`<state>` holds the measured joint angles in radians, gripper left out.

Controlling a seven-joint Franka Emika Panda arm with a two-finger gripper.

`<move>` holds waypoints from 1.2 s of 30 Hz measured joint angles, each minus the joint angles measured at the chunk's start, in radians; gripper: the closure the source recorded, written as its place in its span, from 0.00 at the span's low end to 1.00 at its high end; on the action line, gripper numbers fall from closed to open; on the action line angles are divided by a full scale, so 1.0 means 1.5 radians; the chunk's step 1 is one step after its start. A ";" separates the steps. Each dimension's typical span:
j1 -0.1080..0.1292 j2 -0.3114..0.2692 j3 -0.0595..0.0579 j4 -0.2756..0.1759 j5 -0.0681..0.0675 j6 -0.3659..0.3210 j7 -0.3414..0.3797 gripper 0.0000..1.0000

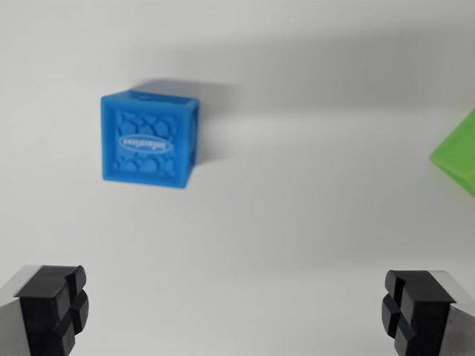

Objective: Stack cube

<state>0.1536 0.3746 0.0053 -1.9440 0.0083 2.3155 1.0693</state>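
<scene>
A robot's claw (236,311) hangs spread wide and empty above a white table (297,222), its two black fingertips (56,304) showing at the near corners of the wrist view with nothing between them. The blue cube (148,141), stamped with a white oval logo on a pebbled face, sits alone on the table toward the far left of the wrist view, well apart from the fingertips and not lined up between them. At the wrist view's right edge, part of a green block (456,152) juts into sight; most of it is cut off, so its full shape cannot be told. The two pieces rest well apart, each directly on the table, and neither sits on the other. By the look of things the stacking has not begun: no cube is held, none is lifted, and the whole job of picking one up, carrying it across and setting it on the other appears left to do.
</scene>
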 joint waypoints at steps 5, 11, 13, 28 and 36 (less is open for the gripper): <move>0.012 0.025 0.000 0.010 -0.001 0.014 0.020 0.00; 0.029 0.060 0.000 0.027 -0.001 0.032 0.048 0.00; 0.034 0.070 0.000 0.032 -0.001 0.037 0.055 0.00; 0.062 0.154 -0.003 0.070 -0.002 0.083 0.097 0.00; 0.062 0.199 -0.004 0.077 -0.002 0.120 0.097 0.00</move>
<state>0.2464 0.6726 -0.0010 -1.8286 0.0049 2.4951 1.2148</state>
